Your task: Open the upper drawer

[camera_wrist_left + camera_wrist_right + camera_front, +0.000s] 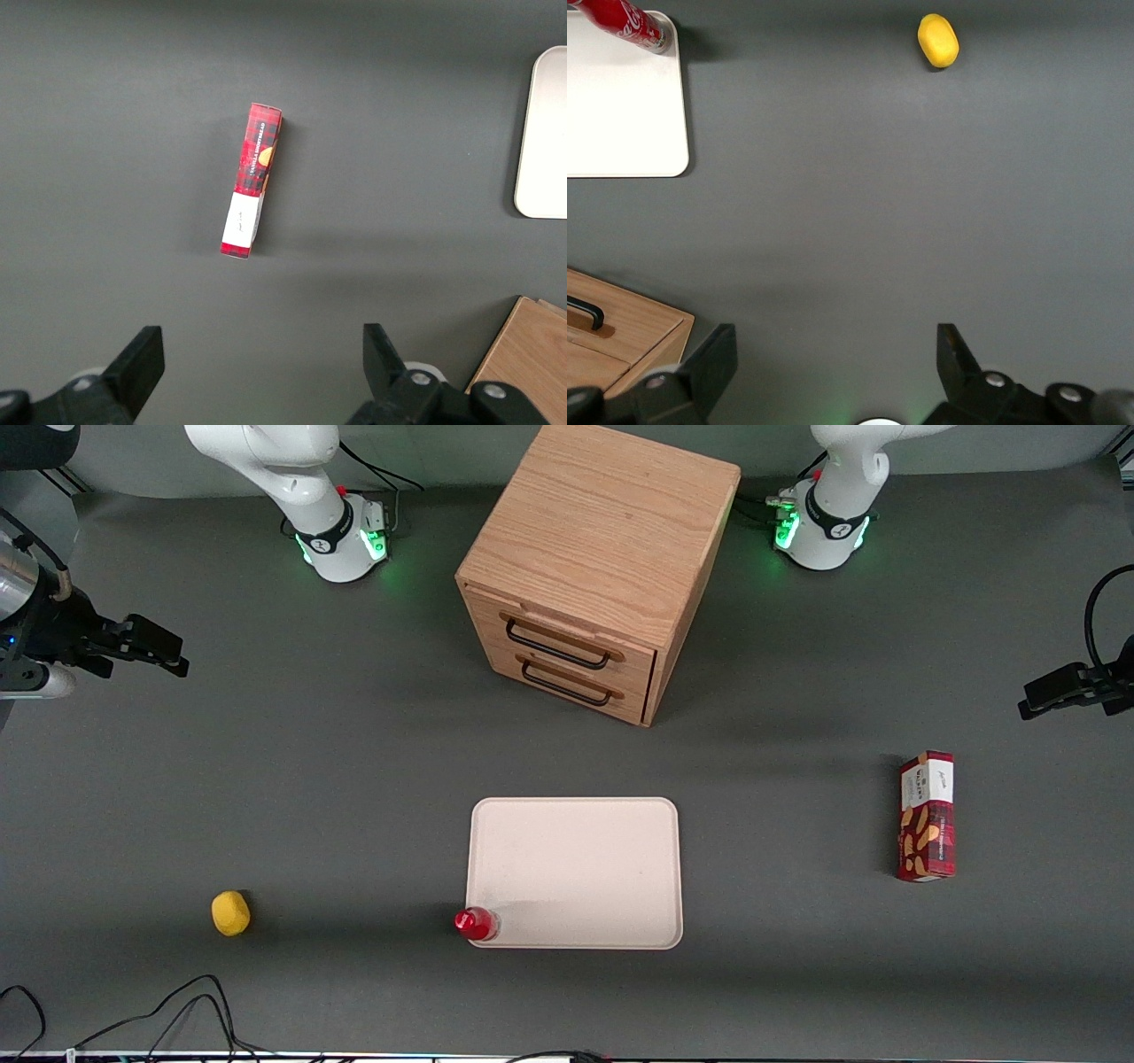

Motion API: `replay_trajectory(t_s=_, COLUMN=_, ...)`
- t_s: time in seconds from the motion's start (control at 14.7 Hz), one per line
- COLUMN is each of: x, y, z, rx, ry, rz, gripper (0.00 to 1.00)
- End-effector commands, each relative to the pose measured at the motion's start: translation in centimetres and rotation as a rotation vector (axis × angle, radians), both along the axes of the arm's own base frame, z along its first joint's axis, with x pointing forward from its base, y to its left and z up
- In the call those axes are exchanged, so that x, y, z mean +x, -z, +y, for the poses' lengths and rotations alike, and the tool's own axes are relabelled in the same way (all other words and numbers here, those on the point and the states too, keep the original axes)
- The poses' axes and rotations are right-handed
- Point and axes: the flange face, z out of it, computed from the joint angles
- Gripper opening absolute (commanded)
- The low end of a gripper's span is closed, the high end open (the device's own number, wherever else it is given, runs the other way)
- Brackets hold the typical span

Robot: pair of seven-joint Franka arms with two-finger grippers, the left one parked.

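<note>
Front view: black two-finger pincer [159, 646] hanging open and empty at the working arm's end of the dark grey tabletop [310, 779], well apart from the light-oak box cabinet [602, 540]. Upper drawer [567, 638] shut, black wire bar handle [556, 646] running slantwise across its face, sitting sideways off from the pincer toward the middle. Plenty of room between.

Right wrist view: pincer fingers [957, 354] spread wide, cabinet corner beside them, yellow lemon-like lump [938, 40] and cream tray [620, 115] farther out.
</note>
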Motion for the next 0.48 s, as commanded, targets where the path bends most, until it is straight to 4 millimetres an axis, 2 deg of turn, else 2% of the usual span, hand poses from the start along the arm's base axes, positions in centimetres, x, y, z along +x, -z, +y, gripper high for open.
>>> replay_trajectory(t_s=0.0, x=-0.5, y=0.0, z=-0.4, rx=0.003, ry=-0.01, rz=0.007, gripper=1.0)
replay_trajectory(t_s=0.2, x=-0.3, y=0.1, z=0.3, rx=0.007, ry=-0.024, rz=0.004, gripper=1.0)
replay_trajectory(t_s=0.41, x=0.0, y=0.1, z=2.8, rx=0.091, ry=-0.055, rz=-0.013, gripper=1.0)
